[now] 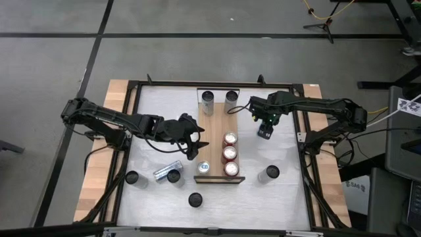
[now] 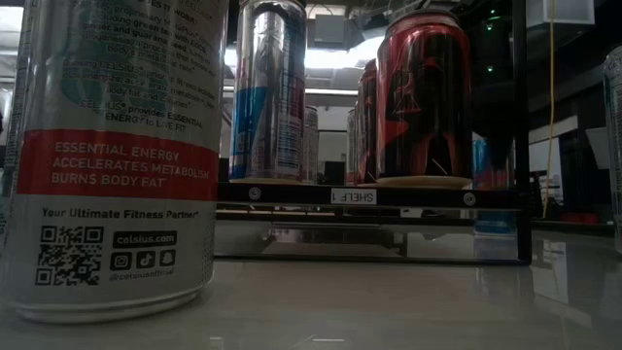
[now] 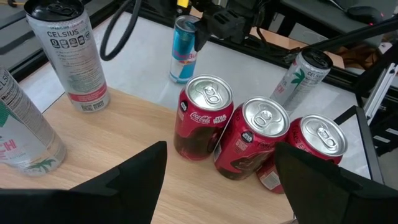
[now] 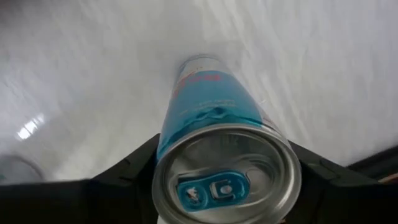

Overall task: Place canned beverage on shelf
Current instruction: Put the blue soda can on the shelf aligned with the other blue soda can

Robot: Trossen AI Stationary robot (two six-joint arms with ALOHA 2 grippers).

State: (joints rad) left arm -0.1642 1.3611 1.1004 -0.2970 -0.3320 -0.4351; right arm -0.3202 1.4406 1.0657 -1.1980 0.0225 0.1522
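Note:
The shelf (image 1: 214,128) is a light wooden plank in the table's middle. It carries two silver cans (image 1: 208,99) at its far end, three red cans (image 1: 229,153) along its right side and a blue-and-silver can (image 1: 203,168) near the front. To the right of the shelf, my right gripper (image 1: 265,128) is shut on a slim blue can (image 4: 205,118), also seen in the left wrist view (image 3: 185,50). My left gripper (image 1: 197,148) hovers open over the shelf's left edge, the red cans (image 3: 204,115) ahead of its fingers. My right gripper pinches the blue can's side wall just below its top rim (image 4: 163,155) between its two fingers (image 4: 124,177). The fingers come from above, pointing down. The can is upright over the white table beside the shelf; whether its base touches the table I cannot tell.
A can lies on its side (image 1: 164,172) left of the shelf's near end, with upright cans beside it (image 1: 132,178) and in front (image 1: 195,199). Another can (image 1: 269,174) stands at the near right. A black frame (image 1: 302,118) rims the table.

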